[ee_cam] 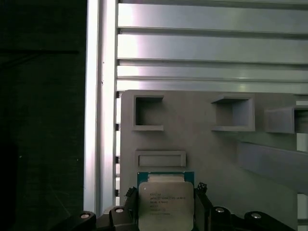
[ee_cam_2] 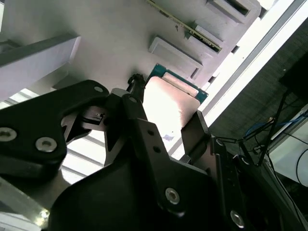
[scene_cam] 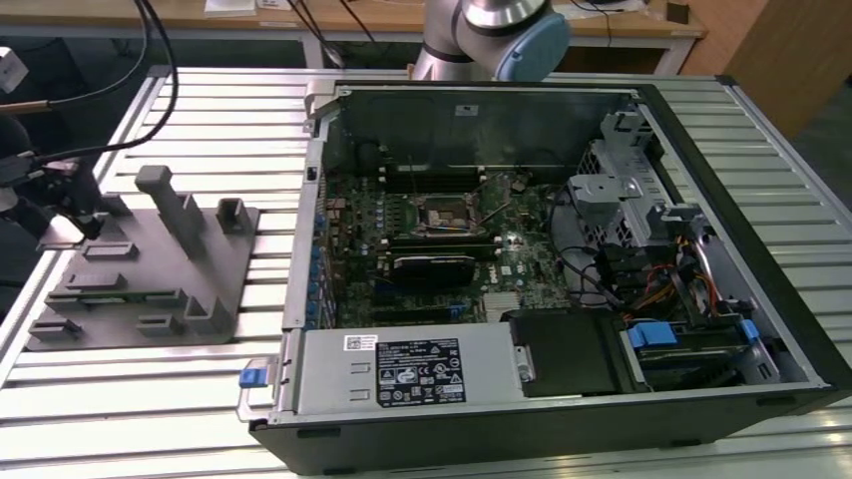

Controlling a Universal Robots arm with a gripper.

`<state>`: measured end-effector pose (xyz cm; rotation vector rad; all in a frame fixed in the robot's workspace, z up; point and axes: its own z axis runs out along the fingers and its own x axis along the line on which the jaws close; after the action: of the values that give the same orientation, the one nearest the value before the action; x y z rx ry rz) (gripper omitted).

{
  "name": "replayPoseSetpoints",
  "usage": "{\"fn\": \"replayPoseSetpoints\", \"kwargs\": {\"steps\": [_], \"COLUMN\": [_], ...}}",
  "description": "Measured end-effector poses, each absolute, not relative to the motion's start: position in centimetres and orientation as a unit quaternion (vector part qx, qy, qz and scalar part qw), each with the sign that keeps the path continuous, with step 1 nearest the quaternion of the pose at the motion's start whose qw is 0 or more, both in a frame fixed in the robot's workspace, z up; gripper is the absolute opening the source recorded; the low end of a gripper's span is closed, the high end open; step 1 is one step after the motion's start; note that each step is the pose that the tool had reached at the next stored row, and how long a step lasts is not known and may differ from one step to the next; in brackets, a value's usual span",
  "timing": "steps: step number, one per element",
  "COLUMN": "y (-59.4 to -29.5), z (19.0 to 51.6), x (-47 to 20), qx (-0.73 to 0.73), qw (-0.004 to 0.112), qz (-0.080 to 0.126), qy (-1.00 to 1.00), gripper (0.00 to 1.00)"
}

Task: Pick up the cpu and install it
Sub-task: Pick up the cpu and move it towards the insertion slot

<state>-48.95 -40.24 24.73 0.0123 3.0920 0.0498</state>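
Tool state: in the first wrist view your gripper is about half open, closed on the cpu. One black finger sits against one edge of the chip and the other against the opposite edge. The second wrist view agrees: the gripper has the cpu between its jaws, and both fingers touch the chip's sides.

Cpu: metal lid faces the first wrist camera, with the green board rim showing around it. It lies flat and square to the grey fixture just behind it. You cannot tell from either wrist view whether the chip rests on the fixture or hangs just clear of it.

Fixture: several rectangular pockets show on the part beyond the chip. A raised grey post stands near the gripper.

Scene layout, exterior view: the fixture lies on the slatted metal table at the exterior view's left. The open computer case stands just beside it, toward the exterior view's right. The motherboard socket inside the case is well apart from the fixture. The arm rises at the far side of the table, behind the case.
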Motion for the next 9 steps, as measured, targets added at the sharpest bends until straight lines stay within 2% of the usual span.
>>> {"fn": "replayPoseSetpoints", "kwargs": {"steps": [9], "y": [-40.2], "z": [26.8], "x": [-48.9], "qx": [0.004], "qw": [0.025], "qz": [0.016], "qy": [1.000], "gripper": [0.55]}}
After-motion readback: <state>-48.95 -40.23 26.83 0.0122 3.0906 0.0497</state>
